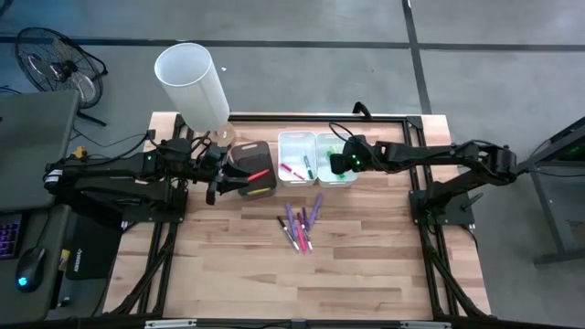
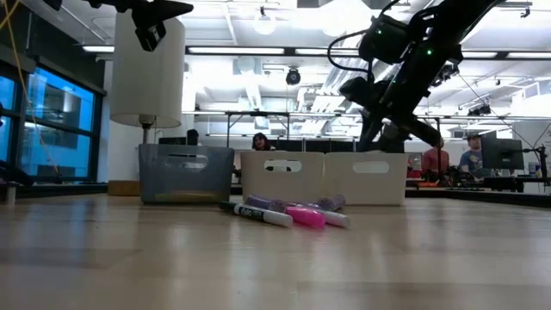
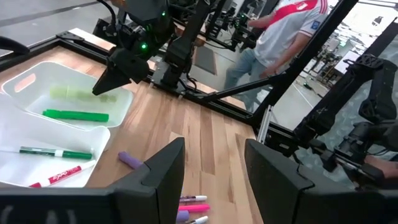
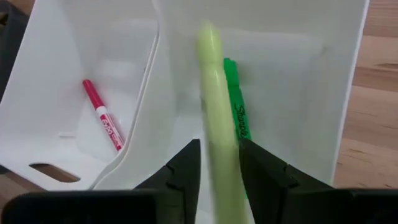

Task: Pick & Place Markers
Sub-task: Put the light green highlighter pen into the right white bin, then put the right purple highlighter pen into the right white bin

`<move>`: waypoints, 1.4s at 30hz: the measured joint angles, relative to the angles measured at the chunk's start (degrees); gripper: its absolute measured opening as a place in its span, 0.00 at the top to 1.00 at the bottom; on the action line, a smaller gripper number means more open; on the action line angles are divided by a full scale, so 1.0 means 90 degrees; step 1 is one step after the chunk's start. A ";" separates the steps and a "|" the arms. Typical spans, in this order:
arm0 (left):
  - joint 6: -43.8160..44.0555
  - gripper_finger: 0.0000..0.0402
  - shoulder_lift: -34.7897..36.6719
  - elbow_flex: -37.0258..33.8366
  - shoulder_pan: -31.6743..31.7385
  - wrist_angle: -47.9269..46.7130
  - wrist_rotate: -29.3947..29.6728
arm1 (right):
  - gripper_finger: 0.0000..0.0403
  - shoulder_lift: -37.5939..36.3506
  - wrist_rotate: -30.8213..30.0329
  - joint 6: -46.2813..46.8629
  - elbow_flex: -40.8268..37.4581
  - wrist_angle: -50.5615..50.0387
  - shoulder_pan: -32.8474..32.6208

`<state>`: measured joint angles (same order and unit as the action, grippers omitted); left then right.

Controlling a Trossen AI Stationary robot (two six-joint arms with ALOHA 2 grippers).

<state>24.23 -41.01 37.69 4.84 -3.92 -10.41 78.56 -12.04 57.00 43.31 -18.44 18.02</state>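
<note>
Several purple and pink markers (image 1: 301, 225) lie loose on the wood table, showing in front of the bins in the low view (image 2: 288, 213). A red marker (image 1: 259, 174) lies on the dark bin (image 1: 252, 169). The middle white bin (image 1: 297, 157) holds a red marker (image 4: 102, 121) and a green-and-white one (image 3: 55, 152). The right white bin (image 1: 336, 157) holds a bright green marker (image 4: 235, 109). My right gripper (image 1: 342, 164) hangs over that bin, just opened, letting go of a pale yellow-green marker (image 4: 214, 106). My left gripper (image 3: 214, 180) is open beside the dark bin. My right gripper lets the pale yellow-green marker (image 4: 217, 155) drop from between its two fingers (image 4: 186, 165), coming from above and slanting down into the right white bin. The marker runs lengthwise between the fingers. It is roughly level, parallel to the bright green marker below it.
A tall white cylinder (image 1: 192, 82) stands at the far left corner behind the dark bin. The three bins sit in a row at the table's far side (image 2: 280, 176). A black frame edges the table. People show in the room beyond (image 3: 280, 37). Bare wood lies near the table's near edge.
</note>
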 joint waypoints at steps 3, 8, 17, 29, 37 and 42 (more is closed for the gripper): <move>-0.0003 0.59 0.0000 0.0000 0.0000 0.0001 -0.0017 | 0.71 0.0000 0.0047 -0.0083 0.0000 0.0000 0.0000; -0.0017 0.59 0.0000 0.0000 0.0000 0.0000 -0.0095 | 0.65 -0.0005 0.0221 -0.0239 0.0000 0.0025 0.0000; 0.0004 0.59 0.0002 0.0000 0.0000 0.0009 -0.0199 | 0.65 -0.0284 0.1010 -0.1184 0.0002 0.0465 -0.0127; 0.0143 0.59 0.0002 0.0000 0.0000 0.0047 -0.0272 | 0.65 -0.0780 0.1402 -0.2803 0.0015 0.1192 -0.0861; 0.0294 0.59 0.0002 0.0000 0.0001 0.0172 -0.0263 | 0.65 -0.0777 0.1567 -0.4599 0.0015 0.1534 -0.1760; 0.0393 0.59 0.0002 0.0000 0.0001 0.0390 -0.0233 | 0.65 -0.0777 0.1575 -0.5412 0.0015 0.1713 -0.2213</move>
<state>27.77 -40.99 37.69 4.85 -0.41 -12.51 71.57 2.13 8.28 43.44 -3.02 -1.90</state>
